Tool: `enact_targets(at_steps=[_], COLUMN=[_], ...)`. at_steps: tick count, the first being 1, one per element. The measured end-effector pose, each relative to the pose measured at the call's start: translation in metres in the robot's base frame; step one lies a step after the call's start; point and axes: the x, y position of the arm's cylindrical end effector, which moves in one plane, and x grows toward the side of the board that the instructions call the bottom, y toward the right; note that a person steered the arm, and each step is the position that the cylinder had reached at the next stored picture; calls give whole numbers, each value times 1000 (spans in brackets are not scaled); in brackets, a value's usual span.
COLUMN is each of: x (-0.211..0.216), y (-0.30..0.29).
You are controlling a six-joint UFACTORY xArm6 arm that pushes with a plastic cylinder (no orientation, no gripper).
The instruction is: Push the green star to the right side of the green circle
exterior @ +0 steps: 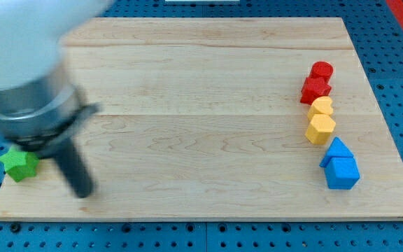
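**A:** Nearest edge first. What do you log at the bottom-left corner of the board (187, 105)?

**B:** You have my tip (82, 192) down near the bottom edge, close to that corner. The rod is blurred, so treat the exact contact point as approximate. There is no claw on this rig: the arm ends in a plain rod, nothing opens or closes, and it has hold of nothing.

**A:** And the task block?

**B:** The green star (18, 164) sits at the left edge, just up from the bottom-left corner and just to the view's left of the tip. You can tell from this view that rod and star do not touch. The arm's body covers the top-left corner; you see no green circle.

**A:** Right side?

**B:** Going near to far along the right edge: a blue cube-like block (342, 172), a blue triangular block (337, 150) touching it, then a yellow hexagonal block, a yellow heart-like block against it, then a red block (314, 89) of unclear shape and a red cylinder (322, 71) farthest, towards the top-right corner. All are well apart from the tip.
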Motion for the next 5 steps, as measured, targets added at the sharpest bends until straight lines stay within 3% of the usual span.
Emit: enact_targets(at_steps=[1,2,4,5], x=[10,-30,-129,-130], y=[-93,-61,106,144])
